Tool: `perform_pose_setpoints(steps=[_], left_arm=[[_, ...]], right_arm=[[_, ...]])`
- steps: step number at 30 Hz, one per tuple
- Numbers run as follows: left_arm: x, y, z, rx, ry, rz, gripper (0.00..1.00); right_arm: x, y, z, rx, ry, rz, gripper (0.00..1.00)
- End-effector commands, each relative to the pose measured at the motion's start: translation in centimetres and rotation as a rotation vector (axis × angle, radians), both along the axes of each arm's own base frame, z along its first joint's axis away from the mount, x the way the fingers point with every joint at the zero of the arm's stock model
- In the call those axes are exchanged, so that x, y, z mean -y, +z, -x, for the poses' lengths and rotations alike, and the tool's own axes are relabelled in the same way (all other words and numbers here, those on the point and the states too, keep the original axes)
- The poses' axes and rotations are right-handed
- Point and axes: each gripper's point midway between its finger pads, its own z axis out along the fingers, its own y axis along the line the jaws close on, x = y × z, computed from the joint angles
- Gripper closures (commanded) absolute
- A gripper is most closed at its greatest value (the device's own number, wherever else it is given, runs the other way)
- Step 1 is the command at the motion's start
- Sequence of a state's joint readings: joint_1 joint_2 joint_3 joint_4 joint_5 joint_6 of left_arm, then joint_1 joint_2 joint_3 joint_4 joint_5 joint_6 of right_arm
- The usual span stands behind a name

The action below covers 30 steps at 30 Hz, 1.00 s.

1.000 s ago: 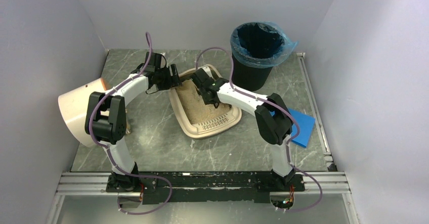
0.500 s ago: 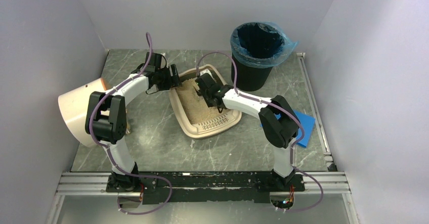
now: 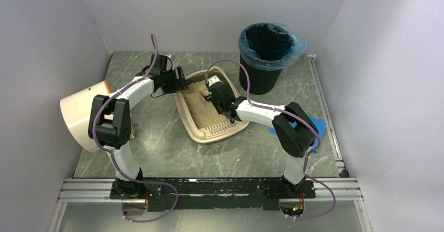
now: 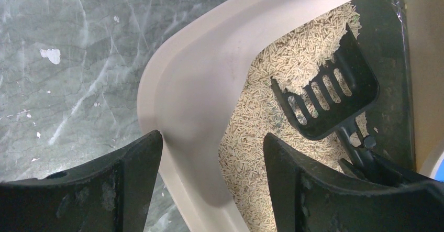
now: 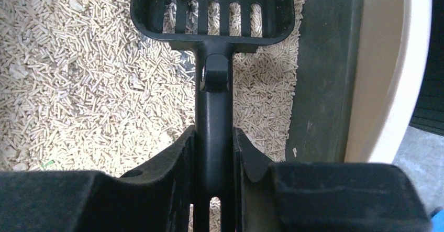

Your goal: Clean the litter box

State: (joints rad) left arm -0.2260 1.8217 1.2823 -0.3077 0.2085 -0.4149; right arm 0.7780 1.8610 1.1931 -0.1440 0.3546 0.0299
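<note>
Litter box (image 3: pixel 217 132): beige shallow tray, lying flat, tan pellet litter inside, slotted lip nearest.

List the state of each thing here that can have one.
litter box, lying flat, litter inside, a dark strip bare along one side
scoop, in the litter box, litter on its blade
right gripper, shut on the scoop's handle
left gripper, open, astride the litter box rim
bin, upright, blue liner in, no lid

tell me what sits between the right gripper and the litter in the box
A black slotted scoop: the right gripper clamps its handle, with its head over the litter box pellets. The right wrist view shows it.
</note>
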Motion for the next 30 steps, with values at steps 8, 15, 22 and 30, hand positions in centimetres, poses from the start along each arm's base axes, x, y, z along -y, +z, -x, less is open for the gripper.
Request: perform_pose_setpoints(steps=[8,15,22,30], left_arm=[[0.3,1.5,-0.6,0.026,-0.014,0.025,0.25],[0.2,1.4,-0.5,0.022,-0.015,0.021,0.25],[0.6,2.8,-0.3,0.036,-0.005,0.059,0.24],[1.5,6.7,-0.2,0.090,-0.009,0.136,0.21]], right_arm=[[-0.8,3.7,-0.6,0.166,0.082,-0.098,1.00],[-1.1,3.9,-0.5,0.178,0.088,-0.102,1.00],[-1.1,6.3,1.3,0.220,0.137,-0.134,1.00],[1.0,8.4,4.2,0.249,0.117,-0.173,1.00]])
